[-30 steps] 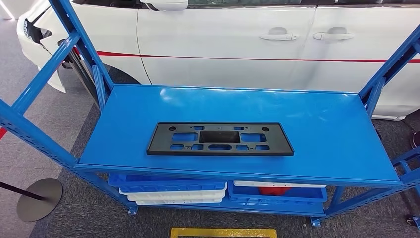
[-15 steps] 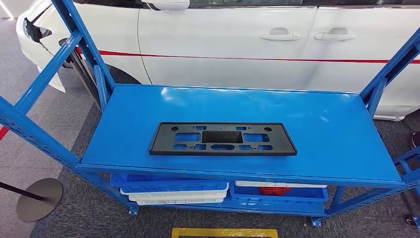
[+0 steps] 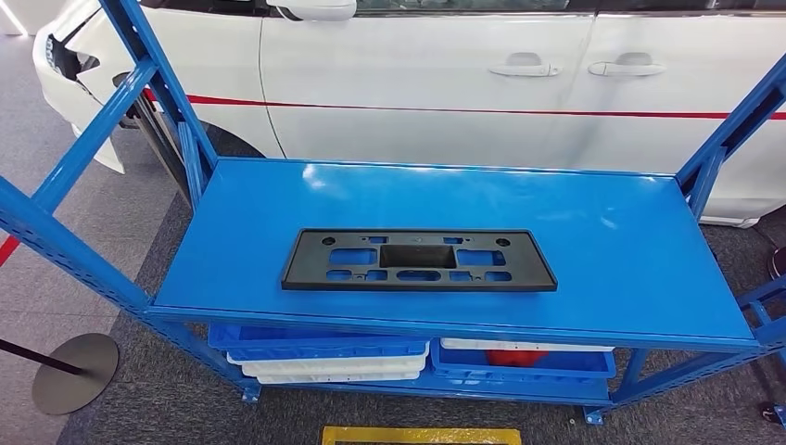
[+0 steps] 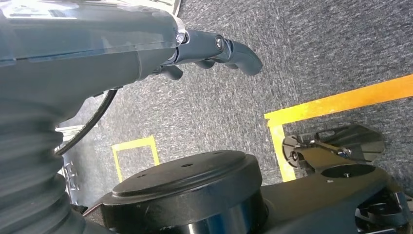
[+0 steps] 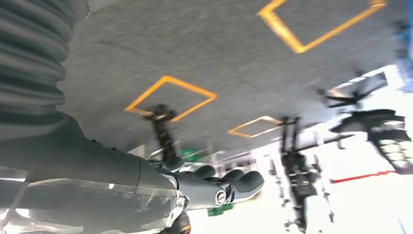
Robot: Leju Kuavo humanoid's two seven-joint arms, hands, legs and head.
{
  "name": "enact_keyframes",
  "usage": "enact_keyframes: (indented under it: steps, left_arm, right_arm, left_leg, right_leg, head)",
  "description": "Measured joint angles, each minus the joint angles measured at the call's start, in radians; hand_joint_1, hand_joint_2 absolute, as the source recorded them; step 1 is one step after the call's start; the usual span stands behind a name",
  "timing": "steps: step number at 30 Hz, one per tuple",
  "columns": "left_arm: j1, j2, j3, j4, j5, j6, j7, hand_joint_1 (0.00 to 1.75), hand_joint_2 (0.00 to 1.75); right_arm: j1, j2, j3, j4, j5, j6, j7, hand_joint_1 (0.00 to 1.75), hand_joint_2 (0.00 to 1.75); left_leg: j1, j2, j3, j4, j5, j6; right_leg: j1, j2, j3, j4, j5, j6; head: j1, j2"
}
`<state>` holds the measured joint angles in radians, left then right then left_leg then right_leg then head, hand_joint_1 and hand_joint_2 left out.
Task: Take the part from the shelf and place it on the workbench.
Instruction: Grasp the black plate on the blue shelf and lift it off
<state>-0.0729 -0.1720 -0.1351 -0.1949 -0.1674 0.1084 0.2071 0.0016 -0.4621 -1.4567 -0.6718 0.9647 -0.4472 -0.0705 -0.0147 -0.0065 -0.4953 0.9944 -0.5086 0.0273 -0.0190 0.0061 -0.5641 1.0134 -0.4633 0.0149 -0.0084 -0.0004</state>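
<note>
One black part (image 3: 419, 260) is seen flat at the middle of the blue shelf (image 3: 612, 269). Two hands, left hand (image 4: 214, 51) and right hand (image 5: 214, 187), are held empty, fingers loosely apart. No writing is readable.

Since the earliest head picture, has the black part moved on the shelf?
No. The black part keeps its place on the shelf top; the whole picture shifted, so the camera moved.

Shelf top (image 3: 602, 250) open from front + above; angled posts (image 3: 83, 158) crowd both ends.
</note>
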Motion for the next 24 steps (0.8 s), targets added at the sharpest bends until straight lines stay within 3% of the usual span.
enact_keyframes:
  steps: [6,8,12,16,24]
  left_arm:
    - [0.003,-0.002,0.008,0.0,0.001,0.006,-0.014,0.0,1.75]
    - [0.004,-0.002,0.013,0.0,0.001,0.007,-0.019,0.0,1.75]
    - [0.005,-0.002,0.021,0.0,-0.004,0.007,-0.022,0.0,1.75]
    - [0.005,-0.002,0.022,0.0,-0.016,0.005,-0.026,0.0,1.75]
    - [0.003,-0.002,0.023,0.0,-0.029,0.001,-0.027,0.0,1.75]
  right_arm:
    - [-0.028,-0.002,-0.048,-0.067,-0.105,0.165,-0.126,0.0,1.75]
    - [-0.033,0.002,-0.054,-0.083,-0.181,0.311,-0.184,0.0,1.75]
    - [-0.038,0.027,-0.063,-0.115,-0.381,0.704,-0.277,0.0,1.75]
    - [-0.036,0.058,-0.075,-0.163,-0.507,0.958,-0.287,0.0,1.75]
    - [-0.033,0.081,-0.081,-0.206,-0.607,1.227,-0.26,0.0,1.75]
  left_leg:
    - [-0.001,0.0,0.0,0.0,0.0,0.001]
    - [-0.001,0.0,0.0,0.0,0.0,0.001]
    - [-0.001,0.0,0.0,0.0,0.0,0.002]
    - [-0.001,-0.002,0.0,0.0,0.0,0.002]
    - [-0.001,-0.001,0.0,0.0,0.0,0.003]
  right_leg:
    - [-0.001,0.0,0.0,0.0,0.0,0.001]
    - [-0.001,0.0,0.0,0.0,0.0,0.001]
    - [-0.001,0.0,0.0,0.0,0.0,0.001]
    - [-0.001,-0.002,0.0,0.0,-0.001,0.001]
    - [-0.001,-0.001,0.0,0.0,-0.001,0.002]
  head:
    - [0.0,0.0]
    - [0.0,0.0]
    - [0.0,0.0]
    - [0.0,0.0]
    - [0.0,0.0]
